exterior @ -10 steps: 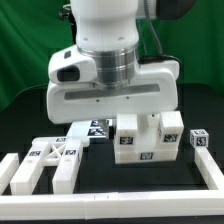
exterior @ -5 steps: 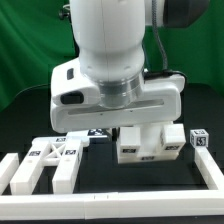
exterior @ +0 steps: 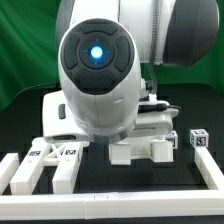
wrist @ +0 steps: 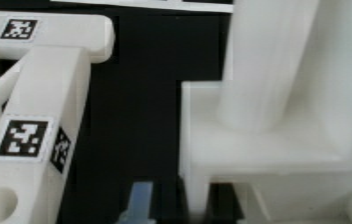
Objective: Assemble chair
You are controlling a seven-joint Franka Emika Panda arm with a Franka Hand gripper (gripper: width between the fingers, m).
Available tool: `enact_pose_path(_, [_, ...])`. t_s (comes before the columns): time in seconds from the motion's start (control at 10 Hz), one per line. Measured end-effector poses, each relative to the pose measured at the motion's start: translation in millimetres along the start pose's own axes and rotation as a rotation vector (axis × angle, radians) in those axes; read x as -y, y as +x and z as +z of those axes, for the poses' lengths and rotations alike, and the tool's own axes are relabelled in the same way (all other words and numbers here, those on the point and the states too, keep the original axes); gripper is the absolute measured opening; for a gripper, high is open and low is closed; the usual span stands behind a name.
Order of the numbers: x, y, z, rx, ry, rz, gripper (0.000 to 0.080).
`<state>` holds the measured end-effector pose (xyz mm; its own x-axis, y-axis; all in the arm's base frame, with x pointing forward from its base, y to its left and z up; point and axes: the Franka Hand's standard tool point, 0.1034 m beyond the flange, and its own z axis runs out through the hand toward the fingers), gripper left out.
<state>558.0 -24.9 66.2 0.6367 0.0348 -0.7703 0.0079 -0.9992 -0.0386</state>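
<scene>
Under the wrist: claw pressed together, itself barely in view; chunky white notched chair block [exterior: 140, 152] sits directly below, white tagged panel [exterior: 58, 160] toward the exterior view's left.

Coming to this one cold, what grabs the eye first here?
The robot arm's big white body, with a glowing blue light, fills the middle of the exterior view. Below it sits a blocky white chair part; tagged white parts lie at that view's left.

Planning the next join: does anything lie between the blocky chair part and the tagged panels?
Only a gripper finger, in the wrist view; otherwise bare dark table separates the blocky part from the tagged panels in both views.
</scene>
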Motion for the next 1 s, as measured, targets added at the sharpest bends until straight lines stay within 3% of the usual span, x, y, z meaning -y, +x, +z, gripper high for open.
enact_pose_path(0.2, [-1.7, 2.3, 0.1, -0.009, 0.0, 0.002, 0.0032])
enact_pose_path(0.5, [-12.5, -5.9, 16.9, 0.095, 0.025, 0.047, 0.0032])
enact_pose_path(1.0, [-14.1, 5.6, 45.9, 0.156, 0.026, 0.075, 0.0032])
